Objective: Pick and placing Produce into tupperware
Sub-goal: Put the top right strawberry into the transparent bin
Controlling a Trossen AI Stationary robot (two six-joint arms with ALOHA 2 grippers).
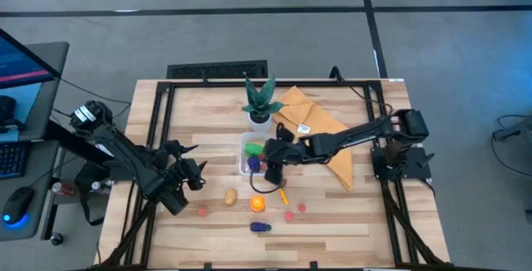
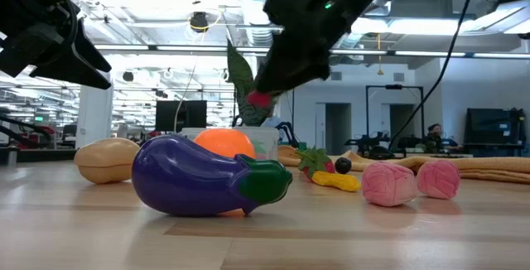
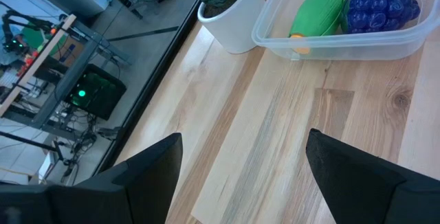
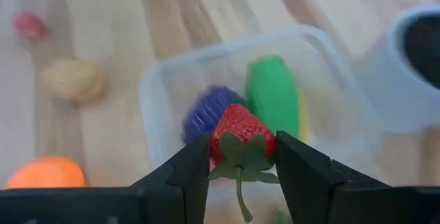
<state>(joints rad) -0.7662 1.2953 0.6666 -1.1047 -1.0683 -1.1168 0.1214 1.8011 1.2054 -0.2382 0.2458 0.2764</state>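
Note:
My right gripper (image 1: 271, 169) is shut on a red toy strawberry (image 4: 240, 138) with green leaves, above the clear tupperware (image 1: 252, 155). The strawberry shows as a red spot (image 2: 261, 98) in the low view. The tupperware (image 4: 165, 90) holds a green piece (image 4: 273, 93) and a blue-purple bunch of grapes (image 4: 204, 113). My left gripper (image 1: 189, 176) is open and empty, left of the tupperware (image 3: 337, 38) and above bare wood. A potato (image 1: 229, 196), an orange (image 1: 258, 204), a purple eggplant (image 1: 260, 227) and small pink pieces (image 1: 289, 216) lie on the table near its front. My right gripper pinches the strawberry between its two fingers (image 4: 189, 165), one on each side of it at its leafy end (image 4: 242, 157). The fingers slant down from the table's right. The strawberry is lifted clear, over the tupperware, its red tip pointing away from the wrist.
A green plant in a white pot (image 1: 260, 109) stands just behind the tupperware. A mustard-yellow cloth (image 1: 320, 130) lies under my right arm. A yellow and red piece (image 1: 283, 193) lies in front of the tupperware. Bare wood lies at the table's left and front right.

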